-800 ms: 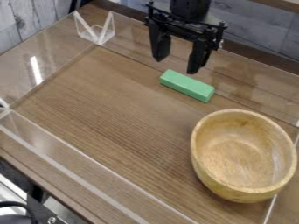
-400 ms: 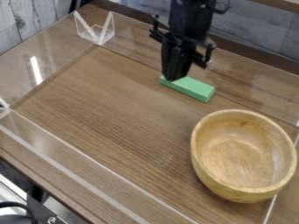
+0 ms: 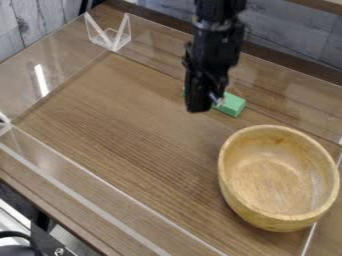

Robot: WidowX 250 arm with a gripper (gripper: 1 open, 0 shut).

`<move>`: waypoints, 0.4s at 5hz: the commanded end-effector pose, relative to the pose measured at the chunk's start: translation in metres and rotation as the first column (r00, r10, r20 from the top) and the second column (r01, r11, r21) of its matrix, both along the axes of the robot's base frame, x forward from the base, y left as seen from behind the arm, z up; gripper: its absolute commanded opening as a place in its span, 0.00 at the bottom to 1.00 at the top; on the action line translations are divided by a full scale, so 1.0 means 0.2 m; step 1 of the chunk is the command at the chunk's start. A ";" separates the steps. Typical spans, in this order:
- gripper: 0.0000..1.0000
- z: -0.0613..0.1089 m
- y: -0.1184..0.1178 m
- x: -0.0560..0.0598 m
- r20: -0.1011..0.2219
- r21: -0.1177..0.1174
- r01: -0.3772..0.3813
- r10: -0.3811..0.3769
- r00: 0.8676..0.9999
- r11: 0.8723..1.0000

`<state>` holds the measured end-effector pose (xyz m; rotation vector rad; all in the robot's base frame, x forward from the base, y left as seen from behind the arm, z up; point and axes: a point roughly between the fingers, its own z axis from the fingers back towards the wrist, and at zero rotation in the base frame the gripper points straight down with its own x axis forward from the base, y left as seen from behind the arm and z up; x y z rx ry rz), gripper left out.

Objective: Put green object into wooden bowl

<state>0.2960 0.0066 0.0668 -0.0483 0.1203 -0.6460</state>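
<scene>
Single black arm comes down from the top of the view, its gripper (image 3: 201, 103) pointing straight down at the wooden tabletop (image 3: 120, 120). The fingers are seen edge-on, one hiding the other, their tips still above the table surface. The green block (image 3: 233, 103) sits at the gripper, toward the right of the view, and only its right end shows; the rest is hidden behind the fingers. Whether the gripper really has hold of the block cannot be told from this angle. The block looks to be resting on the table, not lifted. The wooden bowl (image 3: 247, 148) stands to the lower right, near the block but apart from it, upright, light tan with a thick rim, nothing visible inside. The bowl is much wider than the visible piece of block. Clear plastic walls (image 3: 47, 160) edge the table on the left and front, and a small clear plastic stand (image 3: 107, 35) sits at the back left corner, well apart from the gripper. Grey plank wall (image 3: 34, 25) behind at left.
</scene>
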 end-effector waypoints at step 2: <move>0.00 -0.06 0.13 0.05 0.074 -0.003 -0.033 0.033 0.997 0.999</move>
